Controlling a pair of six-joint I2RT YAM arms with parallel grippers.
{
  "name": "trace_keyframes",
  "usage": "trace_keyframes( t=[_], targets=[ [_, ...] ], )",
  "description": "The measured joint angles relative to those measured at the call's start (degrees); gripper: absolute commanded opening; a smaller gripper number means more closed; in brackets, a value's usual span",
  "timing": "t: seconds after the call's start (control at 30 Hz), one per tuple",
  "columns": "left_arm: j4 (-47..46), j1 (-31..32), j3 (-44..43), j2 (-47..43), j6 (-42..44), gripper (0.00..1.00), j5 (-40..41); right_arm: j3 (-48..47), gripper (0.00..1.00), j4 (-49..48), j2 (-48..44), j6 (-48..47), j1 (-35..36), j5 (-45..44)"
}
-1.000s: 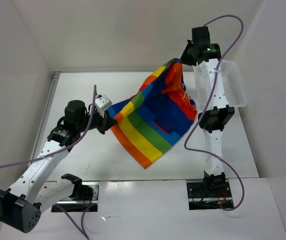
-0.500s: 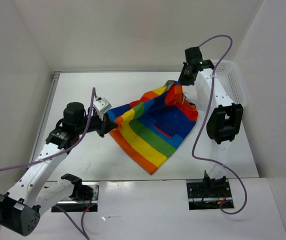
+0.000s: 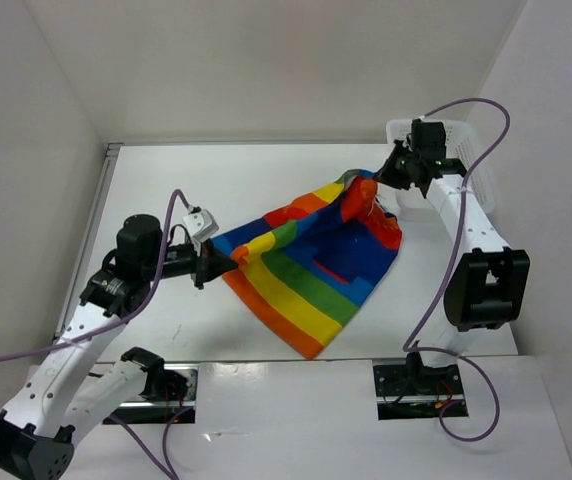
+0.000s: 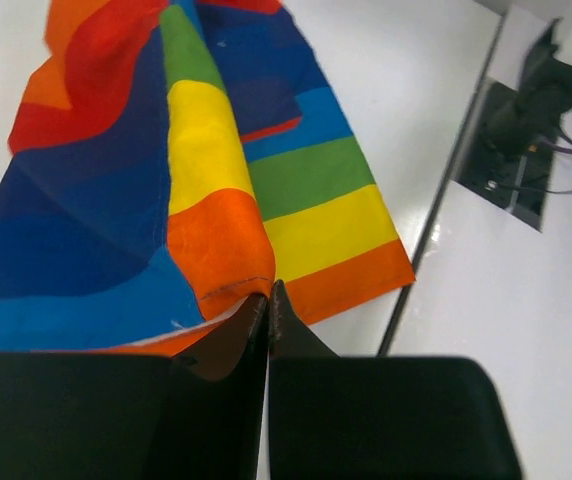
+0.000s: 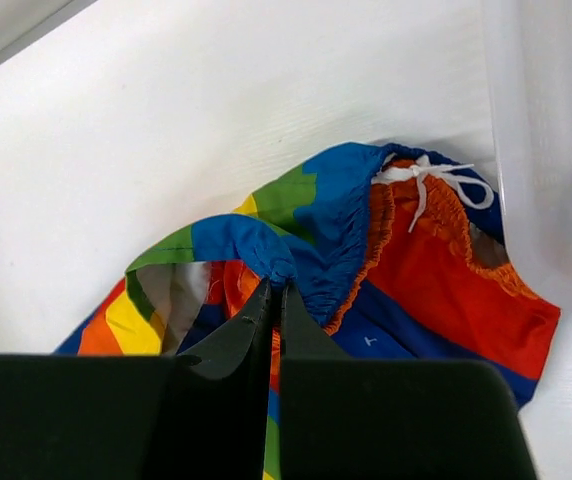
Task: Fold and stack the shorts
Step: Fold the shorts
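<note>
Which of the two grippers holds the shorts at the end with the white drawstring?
The right gripper: it is shut on the gathered waistband of the shorts, beside the white drawstring. The left gripper pinches an orange hem corner instead.

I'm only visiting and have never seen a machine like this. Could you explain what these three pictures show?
These are two white robot arms bolted at the near edge of a white table. Each arm ends in a two-finger gripper. The wide picture comes from a fixed camera above and behind the arms. The other two come from small cameras on the wrists, so the dark shapes at the bottom are each arm's own fingers. On the table lie rainbow-striped shorts with a white drawstring. A white mesh basket stands at the far right. The left gripper is pinched shut on one edge of the fabric, and the right gripper is pinched shut on the gathered waistband.
</note>
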State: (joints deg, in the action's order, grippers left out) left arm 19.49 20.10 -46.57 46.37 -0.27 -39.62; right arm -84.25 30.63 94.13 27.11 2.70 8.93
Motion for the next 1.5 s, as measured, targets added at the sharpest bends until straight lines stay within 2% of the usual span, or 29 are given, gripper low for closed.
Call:
trace_keyframes(
  t=[0.13,0.23,0.27,0.3,0.33,0.37,0.4,0.47,0.57,0.63,0.67,0.7,0.73,0.8,0.83,0.87,0.9,0.93,0.97,1.0,1.07,1.17,1.33,1.5],
  targets=[
    [0.3,1.6,1.9,-2.8,0.0,0.0,-3.4,5.6,0.01,-1.9,-3.5,0.1,-3.1,4.5],
    [0.9,2.6,2.9,-3.5,0.0,0.0,-6.1,10.6,0.08,-2.4,-7.2,0.8,-6.9,7.2],
    [1.0,2.8,3.1,-3.5,0.0,0.0,-7.3,11.9,0.13,-2.4,-8.3,1.2,-8.0,7.6],
    [1.0,2.9,3.4,-3.5,0.0,0.0,-8.7,13.2,0.32,-2.5,-9.6,1.6,-9.1,7.9],
    [1.2,3.1,3.7,-3.5,0.0,0.09,-10.0,14.1,0.47,-2.6,-10.7,2.2,-9.9,8.0],
    [1.5,3.2,4.0,-3.6,0.0,0.64,-11.5,15.3,0.62,-2.8,-12.2,2.6,-10.5,7.9],
    [2.2,3.4,4.0,-3.6,0.0,0.82,-13.2,16.3,0.74,-2.8,-14.0,3.4,-10.7,7.6],
    [4.5,3.6,4.0,-4.3,-0.2,1.0,-14.9,18.4,0.8,-3.3,-17.7,4.2,-10.8,6.6],
    [7.6,3.7,3.5,-5.8,0.0,1.0,-14.9,21.0,0.82,-3.6,-24.0,5.0,-10.8,5.3],
    [7.5,3.7,3.1,-6.4,-0.1,1.0,-13.9,22.1,0.73,-3.8,-27.7,5.4,-9.9,4.6],
    [7.0,3.7,3.1,-6.6,-0.1,0.95,-13.1,22.5,0.67,-3.8,-29.1,5.6,-8.7,3.9],
    [6.6,3.7,3.1,-6.7,-0.1,0.89,-12.2,22.8,0.61,-3.9,-30.1,5.8,-6.7,3.1],
    [6.0,3.7,3.1,-6.5,0.0,0.69,-10.8,23.3,0.47,-4.1,-30.9,6.4,-3.4,1.7],
    [5.3,3.7,3.0,-5.4,0.0,0.47,-7.8,25.9,0.31,-4.8,-32.0,8.3,4.8,0.2],
    [4.9,3.7,3.0,-4.6,-0.2,0.39,-6.3,27.8,0.25,-5.0,-32.5,9.4,8.0,-0.2],
    [4.5,3.7,2.8,-3.1,0.0,0.35,-4.1,30.9,0.18,-5.9,-33.1,11.0,11.6,-0.2],
    [4.1,3.7,2.8,-1.4,-0.1,0.42,-2.4,33.2,0.18,-5.8,-33.6,12.2,13.7,-0.2],
    [3.6,3.7,2.7,0.7,0.0,0.58,-0.7,36.1,0.18,-5.7,-34.1,13.9,15.3,-0.7],
    [3.2,3.7,2.7,2.6,0.4,0.63,0.9,38.5,0.36,-5.5,-34.5,15.3,16.0,-1.3],
    [2.8,3.7,2.6,5.2,0.3,0.66,2.7,41.1,0.47,-5.3,-35.3,17.0,16.2,-2.0],
    [2.8,3.7,2.6,10.4,0.1,0.73,6.2,45.4,0.59,-4.7,-37.5,19.9,16.2,-3.1],
    [2.7,3.7,2.6,13.9,0.0,0.73,10.2,50.9,0.57,-4.6,-43.4,24.0,16.4,-3.4],
    [2.1,2.6,1.2,14.0,0.0,0.73,13.9,60.0,0.55,-4.9,-53.4,31.4,18.5,-2.6],
    [0.9,0.8,-1.1,15.0,0.0,0.74,15.5,64.0,0.56,-4.1,-57.7,37.3,25.4,-3.0]
  ],
)
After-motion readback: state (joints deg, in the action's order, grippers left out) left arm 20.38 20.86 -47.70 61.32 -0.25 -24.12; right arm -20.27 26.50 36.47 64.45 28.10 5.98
